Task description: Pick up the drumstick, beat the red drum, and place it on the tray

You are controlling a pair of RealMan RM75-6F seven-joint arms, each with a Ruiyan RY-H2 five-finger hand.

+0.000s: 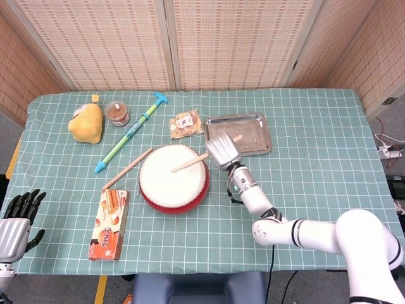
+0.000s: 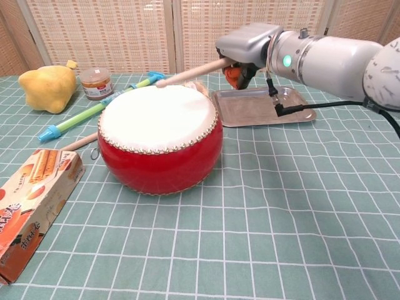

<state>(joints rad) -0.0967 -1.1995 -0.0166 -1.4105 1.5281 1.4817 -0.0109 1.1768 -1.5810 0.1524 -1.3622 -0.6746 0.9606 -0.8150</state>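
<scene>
The right hand (image 1: 223,151) covers the drumstick's (image 1: 190,163) grip and a corner of the tray (image 1: 253,120). The left hand (image 1: 16,221), far from the drum (image 1: 173,178), is cut off at the picture's edge.

So the count: two wooden drumsticks, one held over the drum (image 1: 190,163) and one lying loose (image 1: 127,169), one round red drum with a white skin (image 1: 173,178), one shiny metal tray (image 1: 253,137), one orange snack box (image 1: 109,224), one yellow plush toy (image 1: 87,123), one small brown-lidded jar (image 1: 118,113), one blue-green plastic flute-like toy (image 1: 131,132), and one clear packet of snacks (image 1: 186,123).
</scene>
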